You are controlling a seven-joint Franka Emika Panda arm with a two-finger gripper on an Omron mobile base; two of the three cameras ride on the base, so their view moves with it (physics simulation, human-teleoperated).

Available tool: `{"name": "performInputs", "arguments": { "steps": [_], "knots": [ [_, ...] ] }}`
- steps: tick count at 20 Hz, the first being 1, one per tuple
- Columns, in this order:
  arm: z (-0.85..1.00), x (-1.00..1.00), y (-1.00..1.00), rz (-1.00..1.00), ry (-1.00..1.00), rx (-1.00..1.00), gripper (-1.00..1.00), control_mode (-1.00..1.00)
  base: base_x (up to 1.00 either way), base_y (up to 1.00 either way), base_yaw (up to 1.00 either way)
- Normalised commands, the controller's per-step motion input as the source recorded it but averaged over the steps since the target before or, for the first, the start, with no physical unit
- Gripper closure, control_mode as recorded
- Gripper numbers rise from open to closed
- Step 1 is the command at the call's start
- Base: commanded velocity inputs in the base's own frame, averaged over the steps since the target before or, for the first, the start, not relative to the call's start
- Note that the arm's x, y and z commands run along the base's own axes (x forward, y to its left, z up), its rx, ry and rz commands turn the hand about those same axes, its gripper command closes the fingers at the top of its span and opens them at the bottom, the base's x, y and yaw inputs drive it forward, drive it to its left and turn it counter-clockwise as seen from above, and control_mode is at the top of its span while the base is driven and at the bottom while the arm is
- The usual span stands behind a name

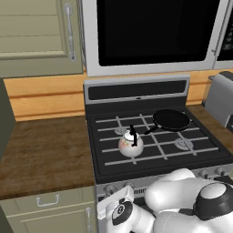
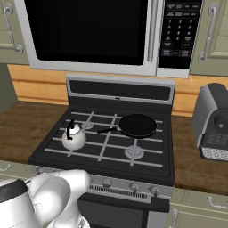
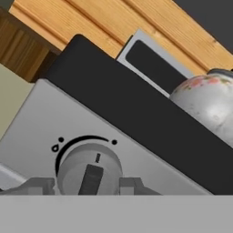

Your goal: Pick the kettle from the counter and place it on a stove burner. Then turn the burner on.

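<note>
The white kettle (image 1: 130,144) (image 2: 73,138) stands upright on the grate over the stove's front-left burner, its black handle up. In the hand view its rounded side (image 3: 210,102) shows at the right. A bare stove burner (image 1: 184,144) (image 2: 133,152) lies at the front right. My gripper (image 3: 86,185) is low at the stove's front panel. Its fingertips (image 3: 40,185) sit against both sides of a round grey knob (image 3: 89,169). The brown counter (image 1: 45,150) (image 2: 18,124) lies left of the stove.
A black frying pan (image 1: 171,119) (image 2: 138,124) rests on the rear-right burner, handle pointing toward the kettle. A grey coffee machine stands on the right counter. A microwave (image 1: 154,32) hangs above the stove. More knobs (image 2: 107,181) line the front panel.
</note>
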Motion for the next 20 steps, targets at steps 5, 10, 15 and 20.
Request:
{"name": "performInputs", "arguments": {
  "steps": [5, 10, 15, 20],
  "knots": [
    [0.17, 0.0, -0.19, -0.01, 0.06, -0.07, 1.0, -1.0, 0.0, 0.0, 0.0],
    [0.01, 0.01, -0.24, -0.03, 0.01, -0.09, 1.0, -1.0, 0.0, 0.0, 0.0],
    [0.0, 0.18, -0.2, 0.0, -0.04, -0.05, 1.0, -1.0, 0.0, 0.0, 0.0],
    [0.0, 0.38, -0.25, 0.0, -0.01, -0.04, 1.0, -1.0, 0.0, 0.0, 0.0]
  ]
}}
